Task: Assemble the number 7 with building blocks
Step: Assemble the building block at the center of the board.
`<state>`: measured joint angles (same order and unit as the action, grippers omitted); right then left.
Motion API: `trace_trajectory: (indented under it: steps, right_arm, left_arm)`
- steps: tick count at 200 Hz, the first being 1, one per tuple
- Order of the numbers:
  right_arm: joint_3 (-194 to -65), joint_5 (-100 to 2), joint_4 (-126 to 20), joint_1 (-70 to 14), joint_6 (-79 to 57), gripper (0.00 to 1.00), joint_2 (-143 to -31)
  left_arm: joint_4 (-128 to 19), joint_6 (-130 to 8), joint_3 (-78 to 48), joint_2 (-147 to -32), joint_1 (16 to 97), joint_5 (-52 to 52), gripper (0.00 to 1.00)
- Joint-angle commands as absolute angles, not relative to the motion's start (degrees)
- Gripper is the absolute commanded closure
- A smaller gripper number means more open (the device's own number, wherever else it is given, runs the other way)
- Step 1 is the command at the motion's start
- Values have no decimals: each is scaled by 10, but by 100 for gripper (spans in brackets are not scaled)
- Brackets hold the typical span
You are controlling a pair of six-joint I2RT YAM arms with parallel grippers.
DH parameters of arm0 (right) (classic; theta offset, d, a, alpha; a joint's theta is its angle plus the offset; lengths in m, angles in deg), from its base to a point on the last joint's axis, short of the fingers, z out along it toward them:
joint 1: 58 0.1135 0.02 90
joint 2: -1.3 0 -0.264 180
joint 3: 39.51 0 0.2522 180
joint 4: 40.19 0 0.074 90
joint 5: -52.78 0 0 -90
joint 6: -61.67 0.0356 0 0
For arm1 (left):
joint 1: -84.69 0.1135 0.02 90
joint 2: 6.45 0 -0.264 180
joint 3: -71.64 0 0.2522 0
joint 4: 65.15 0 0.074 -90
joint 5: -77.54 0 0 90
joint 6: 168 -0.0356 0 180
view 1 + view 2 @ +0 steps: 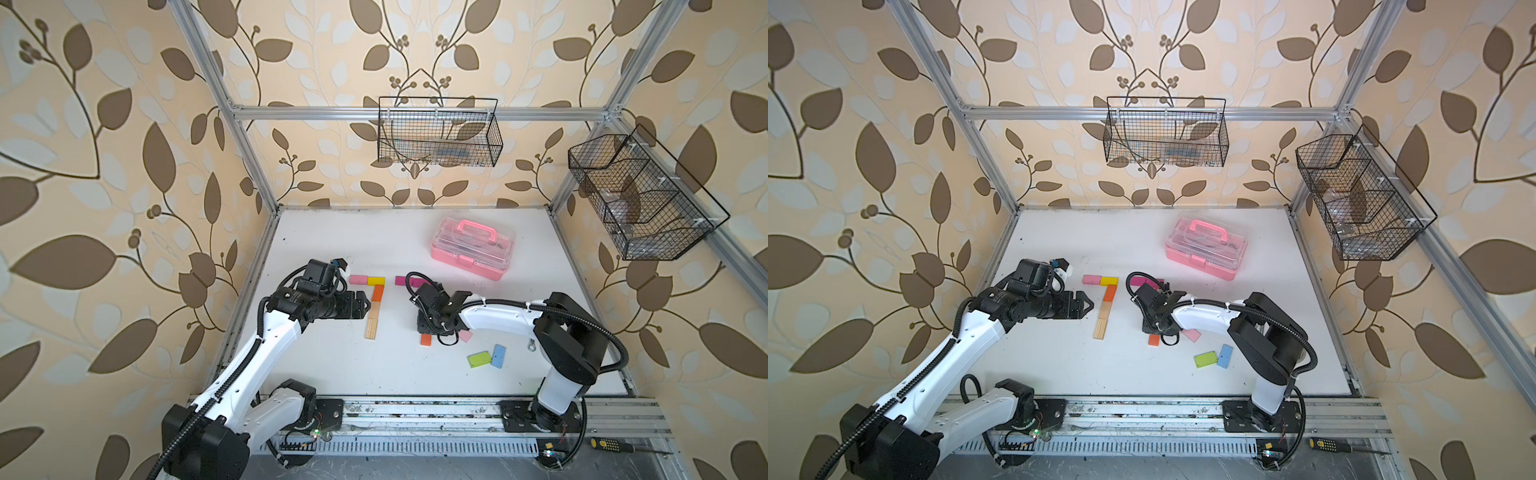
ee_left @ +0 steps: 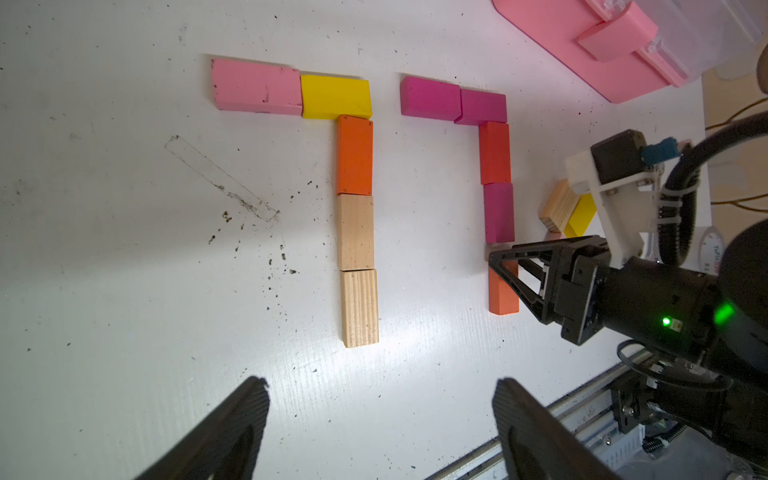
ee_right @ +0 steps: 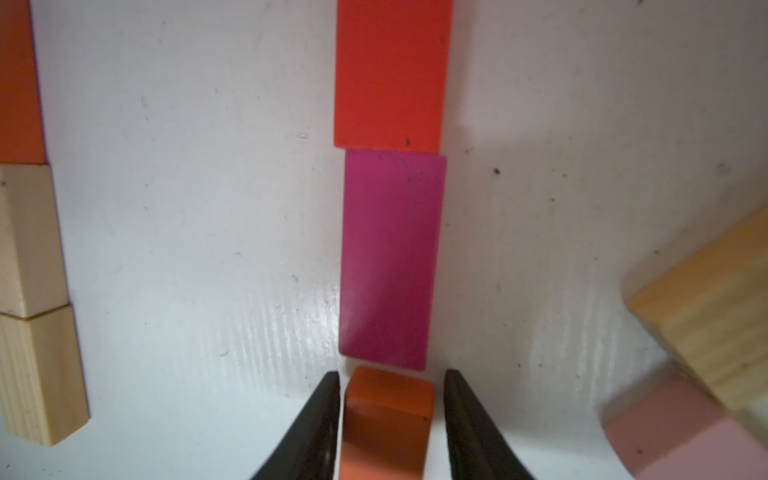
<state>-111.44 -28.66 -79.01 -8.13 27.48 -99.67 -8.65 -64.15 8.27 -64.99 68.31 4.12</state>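
Standing by the rig, I see a white table [image 1: 374, 241], scuffed and speckled with dark crumbs, inside a metal frame [image 1: 415, 113] with leaf-pattern walls [image 1: 104, 166]. A pink case [image 1: 471, 249] sits at the table's far side. One number 7 [image 1: 376, 297] lies near the middle: pink and yellow blocks for the bar, then orange and two wooden ones for the stem. Just beside it lies a second 7 [image 2: 494, 153] of magenta and red blocks. A green block [image 1: 478, 359] and a blue block [image 1: 498, 356] lie loose nearer the front. The left arm [image 1: 266, 345] reaches in low from the front rail, and the left gripper [image 1: 369, 304] slants steeply down, pointing at the wooden stem, jaws wide apart and empty. The right arm [image 1: 498, 318] bends over the second 7, and the right gripper [image 3: 390, 374] points down at the stem's lower end. Its jaws stand narrow, one on each side of an orange block [image 3: 386, 415] there. A thin strip of table shows on each side, so they do not press it.
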Motion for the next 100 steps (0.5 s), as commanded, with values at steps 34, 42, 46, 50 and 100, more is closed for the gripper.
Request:
trace_trajectory:
  steps: [34,42,46,50,100]
  right_arm:
    - [-1100,-290,-811,-88,271,36,-999]
    - [-1098,-292,-810,-88,270,36,-991]
    - [-1096,-293,-807,-89,270,36,-987]
    - [-1095,-294,-805,-89,270,36,-981]
    - [-1036,-349,-735,-116,269,34,-854]
  left_arm:
    - [-92,-650,84,-639,690,55,12]
    - [-92,-649,84,-640,690,55,12]
    - [-92,-650,85,-639,690,55,12]
    - [-92,-650,86,-639,690,55,12]
    - [-92,-649,84,-645,690,68,12]
